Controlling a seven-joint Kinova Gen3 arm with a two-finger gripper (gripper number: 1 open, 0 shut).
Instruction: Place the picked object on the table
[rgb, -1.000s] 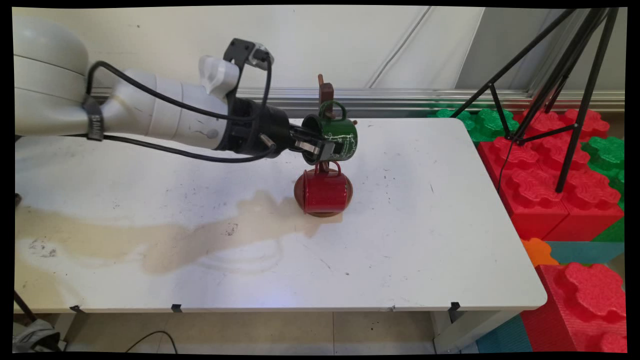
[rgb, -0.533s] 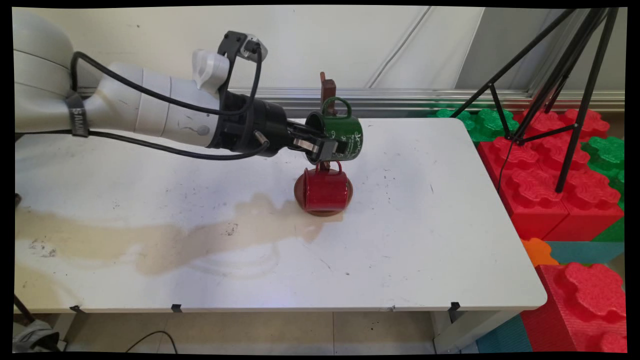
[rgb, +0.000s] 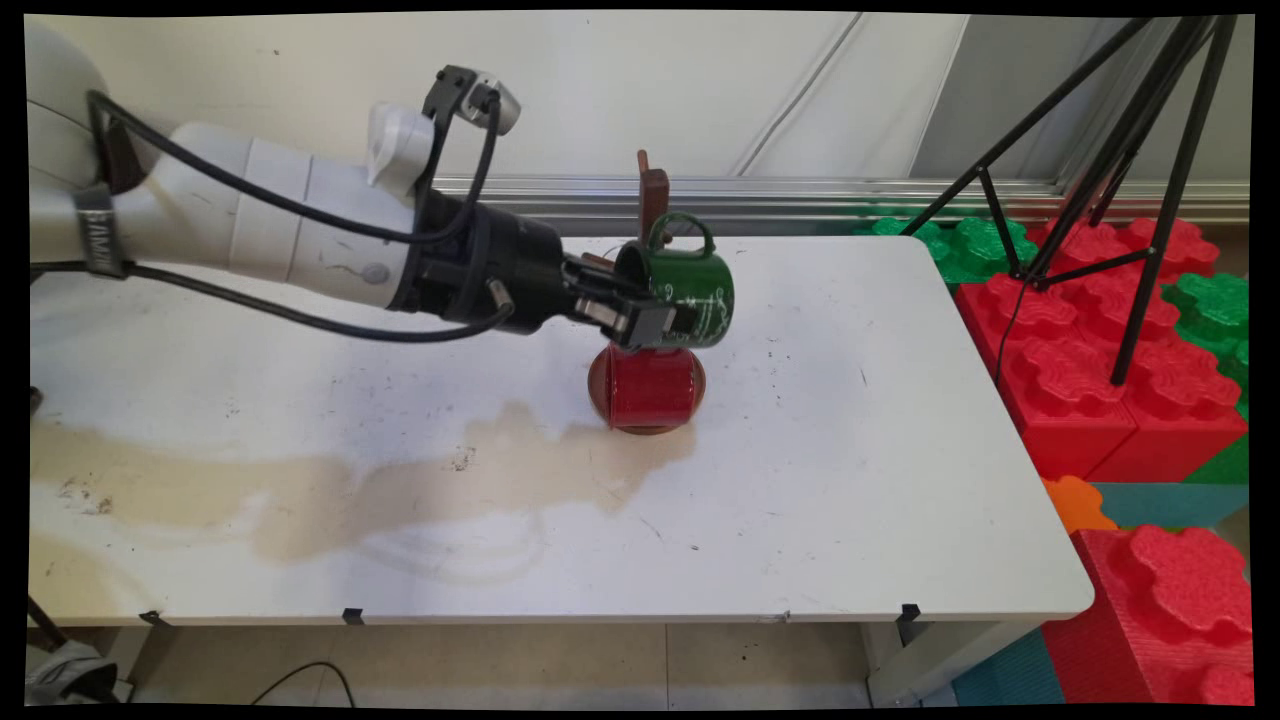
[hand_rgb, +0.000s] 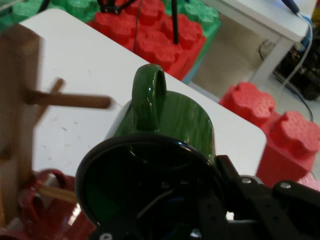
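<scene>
Shifted right and lower, the green mug (rgb: 690, 292) now hides the red mug's (rgb: 648, 387) handle. Gripper (rgb: 655, 322) fingers clamp its rim beside the wooden mug tree (rgb: 652, 194).

The mug (rgb: 690, 285) in the black gripper (rgb: 655, 322) is dark green with thin white markings, perhaps lettering; the mug below (rgb: 648, 385) is red, the rack (rgb: 653, 195) brown.

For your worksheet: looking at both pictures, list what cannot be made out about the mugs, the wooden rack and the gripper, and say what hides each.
- Red mug: in the main view, the green mug and gripper cover its handle and peg; the hand view's bottom-left corner cuts it off.
- Wooden rack: its post is mostly hidden behind both mugs in the main view; blurred in the hand view.
- White lettering on the green mug: too small to read.
</scene>
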